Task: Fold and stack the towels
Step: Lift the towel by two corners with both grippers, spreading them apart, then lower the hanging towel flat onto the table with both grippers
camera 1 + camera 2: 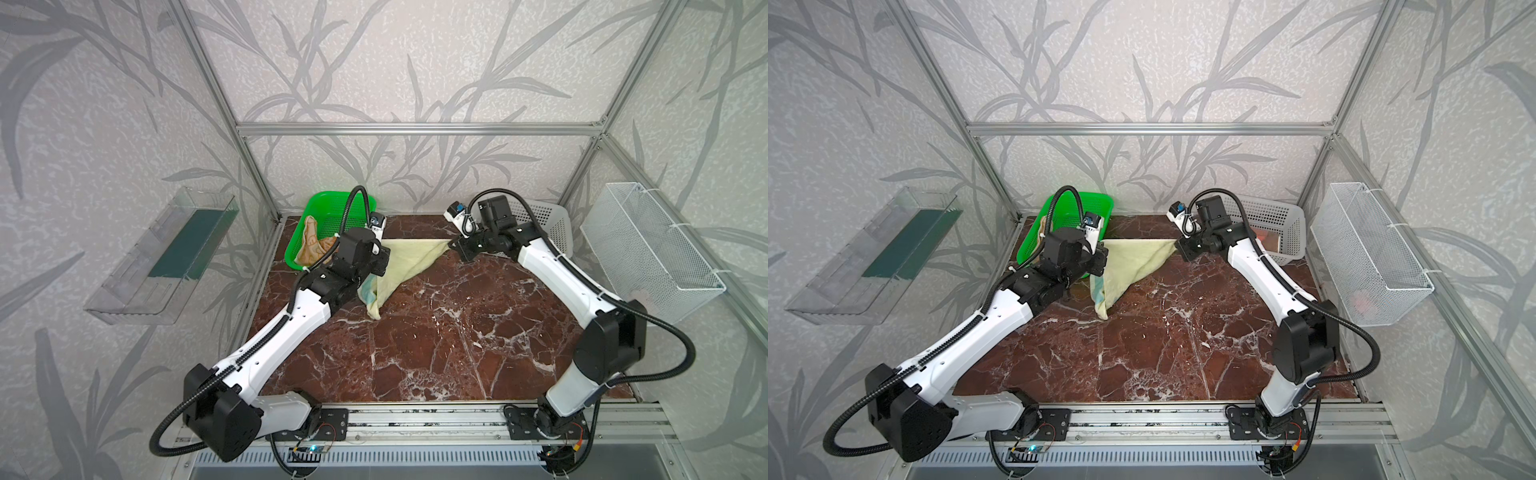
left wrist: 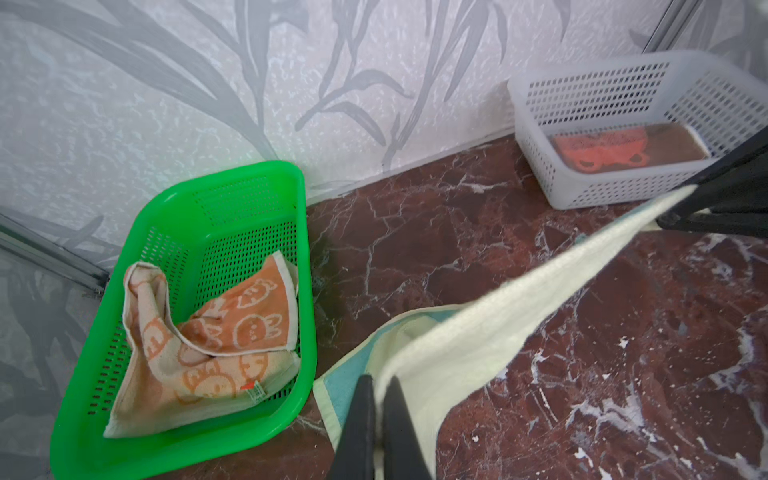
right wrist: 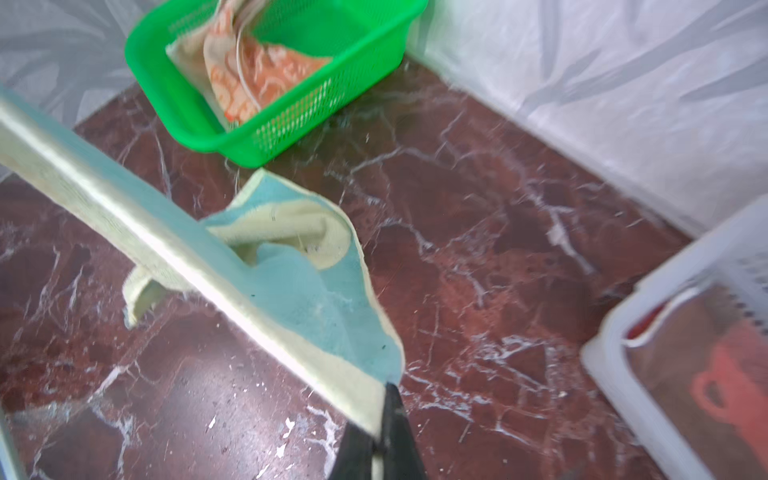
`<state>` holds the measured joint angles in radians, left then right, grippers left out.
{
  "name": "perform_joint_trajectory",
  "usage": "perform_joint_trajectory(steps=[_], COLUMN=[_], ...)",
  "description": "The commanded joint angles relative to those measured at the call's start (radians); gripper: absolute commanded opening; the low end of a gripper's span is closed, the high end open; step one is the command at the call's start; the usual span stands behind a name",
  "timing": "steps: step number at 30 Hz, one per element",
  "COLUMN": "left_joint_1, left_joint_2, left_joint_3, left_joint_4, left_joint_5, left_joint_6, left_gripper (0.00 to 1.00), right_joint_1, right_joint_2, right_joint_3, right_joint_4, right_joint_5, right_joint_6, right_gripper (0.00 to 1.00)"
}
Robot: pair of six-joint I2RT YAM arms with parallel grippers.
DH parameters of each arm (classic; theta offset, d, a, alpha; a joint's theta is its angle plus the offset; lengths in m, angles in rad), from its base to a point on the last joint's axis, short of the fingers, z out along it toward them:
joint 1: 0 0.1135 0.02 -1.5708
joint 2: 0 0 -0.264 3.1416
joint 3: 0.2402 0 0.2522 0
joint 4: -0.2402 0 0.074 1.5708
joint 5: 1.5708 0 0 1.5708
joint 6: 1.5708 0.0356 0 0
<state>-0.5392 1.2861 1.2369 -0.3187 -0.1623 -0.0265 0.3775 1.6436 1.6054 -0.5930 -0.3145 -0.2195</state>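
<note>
A pale yellow towel (image 1: 409, 259) with a teal underside (image 3: 291, 291) hangs stretched between my two grippers, its lower corner on the marble table (image 1: 457, 340). My left gripper (image 2: 378, 380) is shut on one upper corner, and my right gripper (image 3: 384, 388) is shut on the other. In both top views they hold the top edge taut near the back, left gripper (image 1: 1104, 246) and right gripper (image 1: 1177, 245). An orange-cream towel with cartoon faces (image 2: 216, 340) lies crumpled in the green basket (image 2: 183, 199). A salmon-orange towel (image 2: 598, 151) lies in the white basket (image 2: 582, 183).
The green basket (image 1: 328, 199) stands at the back left and the white basket (image 1: 552, 220) at the back right, behind my right arm. A white wire basket (image 1: 648, 245) hangs on the right wall and a clear tray (image 1: 166, 257) on the left wall.
</note>
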Motion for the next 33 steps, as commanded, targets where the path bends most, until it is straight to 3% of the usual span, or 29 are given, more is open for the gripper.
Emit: perform_joint_trajectory(steps=[1,10,18,24,33], left_joint_1=[0.005,0.002,0.002,0.001,0.001], left_joint_2=[-0.001,-0.042,-0.215,-0.328,-0.475], left_joint_3=[0.118,0.303,0.275,0.268,0.222], left_joint_4=[-0.058,-0.166,-0.164,-0.168,-0.144], left_joint_5=[0.059,0.147,0.285,0.369,0.402], left_joint_6=[-0.009,-0.010,-0.007,-0.041,-0.124], left_gripper=[0.00,0.00,0.00,0.00,0.00], right_joint_1=[-0.008,-0.008,-0.006,-0.006,-0.006], right_joint_2=[-0.104,-0.287,-0.494,-0.596,-0.672], right_joint_3=[0.046,0.064,-0.062,-0.059,-0.087], right_joint_4=[0.023,0.045,0.174,0.169,0.179], right_joint_5=[0.035,0.047,-0.121,-0.264,-0.296], right_joint_6=[0.004,-0.079,-0.080,-0.027,0.004], right_gripper=[0.00,0.00,0.00,0.00,0.00])
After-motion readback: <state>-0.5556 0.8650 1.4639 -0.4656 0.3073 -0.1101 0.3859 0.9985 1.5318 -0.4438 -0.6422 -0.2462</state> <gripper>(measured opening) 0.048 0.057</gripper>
